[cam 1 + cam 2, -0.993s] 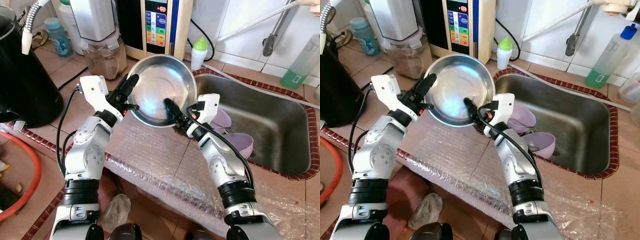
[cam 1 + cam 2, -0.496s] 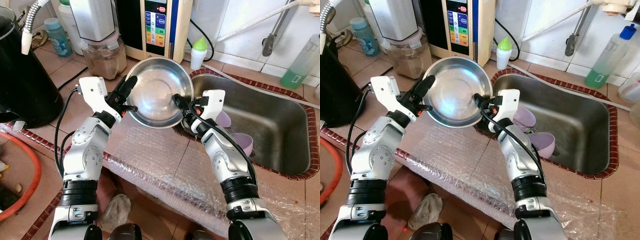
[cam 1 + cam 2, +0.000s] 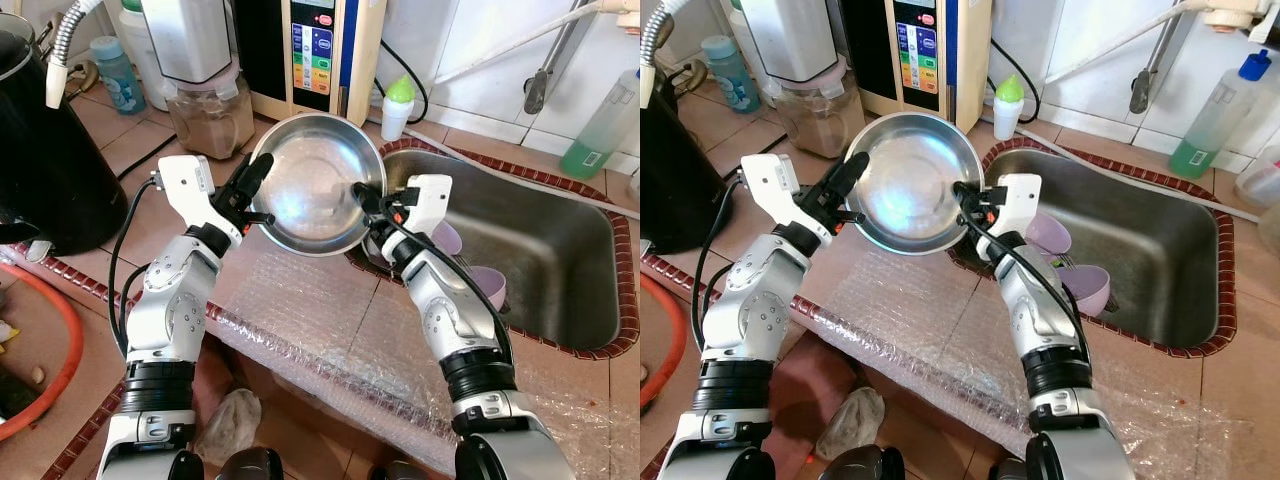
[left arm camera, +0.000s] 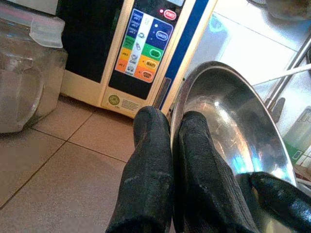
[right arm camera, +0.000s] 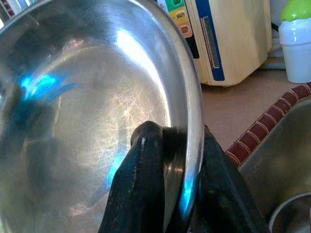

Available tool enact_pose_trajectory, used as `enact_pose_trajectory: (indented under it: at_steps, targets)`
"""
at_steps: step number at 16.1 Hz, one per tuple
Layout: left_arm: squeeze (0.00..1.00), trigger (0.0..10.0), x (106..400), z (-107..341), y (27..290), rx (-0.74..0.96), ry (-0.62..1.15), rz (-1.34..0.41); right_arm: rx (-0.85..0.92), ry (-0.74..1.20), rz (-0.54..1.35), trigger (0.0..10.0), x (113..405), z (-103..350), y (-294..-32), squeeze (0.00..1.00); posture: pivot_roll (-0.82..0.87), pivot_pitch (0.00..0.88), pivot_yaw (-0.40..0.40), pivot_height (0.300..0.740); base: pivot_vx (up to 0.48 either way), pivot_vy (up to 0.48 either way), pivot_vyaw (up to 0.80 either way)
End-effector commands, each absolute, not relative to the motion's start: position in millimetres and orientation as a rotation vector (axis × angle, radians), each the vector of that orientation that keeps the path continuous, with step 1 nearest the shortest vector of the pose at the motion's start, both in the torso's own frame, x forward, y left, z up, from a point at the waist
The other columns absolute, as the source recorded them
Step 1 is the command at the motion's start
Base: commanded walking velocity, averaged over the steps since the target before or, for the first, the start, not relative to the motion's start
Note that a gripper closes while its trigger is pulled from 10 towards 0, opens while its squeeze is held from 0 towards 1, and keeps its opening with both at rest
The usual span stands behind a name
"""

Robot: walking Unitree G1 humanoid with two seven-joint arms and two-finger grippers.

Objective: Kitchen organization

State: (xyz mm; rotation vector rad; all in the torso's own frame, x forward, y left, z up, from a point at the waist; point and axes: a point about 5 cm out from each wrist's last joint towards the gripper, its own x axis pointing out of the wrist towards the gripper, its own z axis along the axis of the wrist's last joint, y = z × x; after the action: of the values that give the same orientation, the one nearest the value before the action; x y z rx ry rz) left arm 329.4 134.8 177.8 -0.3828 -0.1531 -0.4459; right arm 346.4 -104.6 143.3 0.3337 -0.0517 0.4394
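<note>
A round stainless steel bowl (image 3: 315, 180) is held tilted above the counter, just left of the sink. My left gripper (image 3: 257, 193) is shut on the bowl's left rim. In the left wrist view its fingers (image 4: 150, 160) pinch the rim of the bowl (image 4: 228, 121). My right gripper (image 3: 366, 203) is shut on the right rim. The right wrist view has one finger inside the bowl (image 5: 87, 111) and one outside, with the right gripper (image 5: 177, 160) clamped on the edge.
The steel sink (image 3: 560, 230) to the right holds purple bowls (image 3: 488, 285). Behind stand a control-panel appliance (image 3: 312, 50), a jar (image 3: 210, 110), a green-capped bottle (image 3: 398, 103) and a black kettle (image 3: 50, 150). Bubble wrap (image 3: 320, 320) covers the counter front.
My right gripper has slid from across the bowl's inside to its right rim and closed there. The left gripper and bowl have hardly moved.
</note>
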Motion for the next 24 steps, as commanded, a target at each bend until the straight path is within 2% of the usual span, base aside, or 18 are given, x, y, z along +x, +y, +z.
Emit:
enact_pose_trajectory:
  at_steps: [1,4,5,6,7,9,12,13,15,18,20,22,23,24]
  targets:
    - [0.0,0.0,328,196,134,-0.369,-0.245,-0.477,0.326,0.05,0.347,0.0,346,123,-118,0.0,0.0,0.041,0.016,0.74,0.0,0.0,0.0]
    - [0.0,0.2,328,193,130,-0.34,-0.229,-0.486,0.387,0.048,0.305,0.0,349,125,-122,0.0,0.0,0.043,0.022,0.74,0.0,0.0,0.0]
    - [1.0,7.1,328,190,128,-0.325,-0.215,-0.494,0.393,0.045,0.289,0.0,349,125,-124,0.0,0.0,0.045,0.023,0.74,0.0,0.0,0.0]
    - [1.0,7.1,328,190,128,-0.325,-0.215,-0.494,0.393,0.045,0.289,0.0,349,125,-124,0.0,0.0,0.045,0.023,0.74,0.0,0.0,0.0]
    - [1.0,10.0,324,184,123,-0.262,-0.192,-0.526,0.377,0.025,0.225,0.0,351,126,-130,0.0,0.0,0.046,0.025,0.74,0.0,0.0,0.0]
    - [1.0,10.0,320,180,117,-0.204,-0.178,-0.564,0.363,0.012,0.092,0.0,356,127,-147,0.0,0.0,0.045,0.025,0.74,0.0,0.0,0.0]
    - [1.0,10.0,318,178,115,-0.174,-0.17,-0.583,0.357,0.005,-0.009,0.0,360,128,-161,0.0,0.0,0.045,0.026,0.74,0.0,0.0,0.0]
    - [1.0,10.0,313,172,113,-0.131,-0.139,-0.621,0.31,0.008,-0.15,0.0,361,127,-180,0.0,0.01,0.046,0.029,0.74,0.0,0.0,0.0]
    - [1.0,10.0,310,167,112,-0.112,-0.117,-0.643,0.293,0.02,-0.212,0.0,360,125,-188,0.0,0.01,0.047,0.031,0.74,0.0,0.0,0.0]
    - [1.0,10.0,302,158,112,-0.011,-0.077,-0.703,0.253,0.065,-0.326,0.0,358,116,-203,0.0,0.01,0.047,0.036,0.74,0.0,0.0,0.0]
    - [1.0,10.0,295,147,112,0.109,0.005,-0.811,0.196,0.126,-0.454,0.0,351,102,-223,0.0,0.02,0.051,0.042,0.74,0.0,0.0,0.0]
    - [1.0,10.0,289,132,111,0.175,0.102,-0.873,0.174,0.182,-0.512,4.5,347,91,-230,0.0,0.02,0.05,0.047,0.74,0.0,0.0,0.0]
    - [1.0,10.0,289,132,111,0.183,0.1,-0.873,0.183,0.204,-0.515,10.0,345,87,-230,0.0,0.01,0.048,0.049,0.74,0.0,0.0,0.0]
    - [1.0,10.0,290,132,110,0.181,0.099,-0.871,0.21,0.217,-0.512,10.0,344,83,-229,0.0,0.01,0.047,0.048,0.74,0.0,0.0,0.0]
